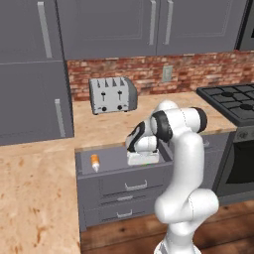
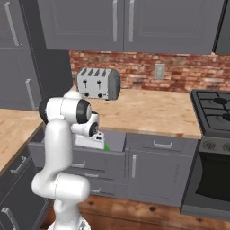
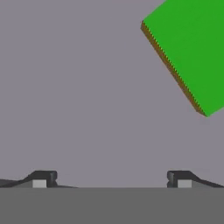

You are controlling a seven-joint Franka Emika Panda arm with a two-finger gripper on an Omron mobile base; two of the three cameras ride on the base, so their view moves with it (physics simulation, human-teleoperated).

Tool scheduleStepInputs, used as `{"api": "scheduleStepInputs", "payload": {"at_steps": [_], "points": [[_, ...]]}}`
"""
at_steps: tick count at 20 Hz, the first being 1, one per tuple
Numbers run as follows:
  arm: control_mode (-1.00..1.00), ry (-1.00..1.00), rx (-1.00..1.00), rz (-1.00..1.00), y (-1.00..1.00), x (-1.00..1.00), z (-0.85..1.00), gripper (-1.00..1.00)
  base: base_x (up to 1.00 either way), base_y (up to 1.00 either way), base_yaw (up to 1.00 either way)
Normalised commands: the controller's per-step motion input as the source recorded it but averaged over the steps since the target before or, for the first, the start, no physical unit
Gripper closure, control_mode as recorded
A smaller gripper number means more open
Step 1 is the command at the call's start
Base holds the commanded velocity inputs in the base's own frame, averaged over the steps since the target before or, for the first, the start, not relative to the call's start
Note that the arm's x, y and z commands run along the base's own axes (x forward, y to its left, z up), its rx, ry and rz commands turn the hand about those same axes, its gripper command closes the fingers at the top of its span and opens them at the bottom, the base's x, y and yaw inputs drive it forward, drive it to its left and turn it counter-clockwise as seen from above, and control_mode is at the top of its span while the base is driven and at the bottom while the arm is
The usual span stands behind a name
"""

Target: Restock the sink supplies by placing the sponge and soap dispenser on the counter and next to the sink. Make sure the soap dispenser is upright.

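Grey cabinets (image 1: 30,99) line the far wall over a red brick backsplash (image 1: 149,74), with the tan wood-grain counter (image 1: 34,198) running along the left and across the back. On the far counter stands a silver four-slot toaster (image 1: 113,95). Below the counter edge an open grey drawer (image 1: 114,171) sticks out toward the robot. At the drawer's left end the soap dispenser (image 1: 95,162) lies on its side on the drawer floor, orange body with a white end, not upright and not on the counter. Right of it the white arm bends down into the drawer, wrist low over the drawer's middle-right part. In the right base view a sliver of the green sponge (image 2: 107,147) shows inside the drawer just right of the hand. In the hand view the sponge (image 3: 190,52) sits on the grey drawer floor at the upper right, turned diagonally, brown edge visible, well apart from the gripper (image 3: 111,179). Fingers (image 3: 41,178) spread wide, released, grasping nothing, only bare drawer floor between them. Far right, a black gas stove (image 1: 233,104) with an oven (image 2: 211,179) below; wood floor (image 1: 134,233) at the bottom.
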Motion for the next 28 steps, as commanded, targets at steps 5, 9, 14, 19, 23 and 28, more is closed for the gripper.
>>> {"api": "scheduleStepInputs", "payload": {"at_steps": [5,9,14,19,23,28], "points": [[-1.0,0.0,-0.02,0.0,0.06,-0.62,-0.22,-1.0,0.0,0.0,0.0],[-1.0,0.0,0.0,0.0,0.0,-0.92,-0.01,-1.0,0.0,0.0,0.0],[-1.0,0.0,0.0,0.0,0.0,-1.0,0.0,-1.0,0.0,0.0,0.0],[-1.0,0.0,0.0,0.0,0.0,-1.0,0.0,-1.0,0.0,0.0,0.0],[-1.0,0.0,0.0,0.0,0.0,-1.0,0.0,-1.0,0.0,0.0,0.0],[-1.0,0.0,0.0,0.0,0.0,-0.84,0.21,-1.0,0.0,0.0,0.0]]}}
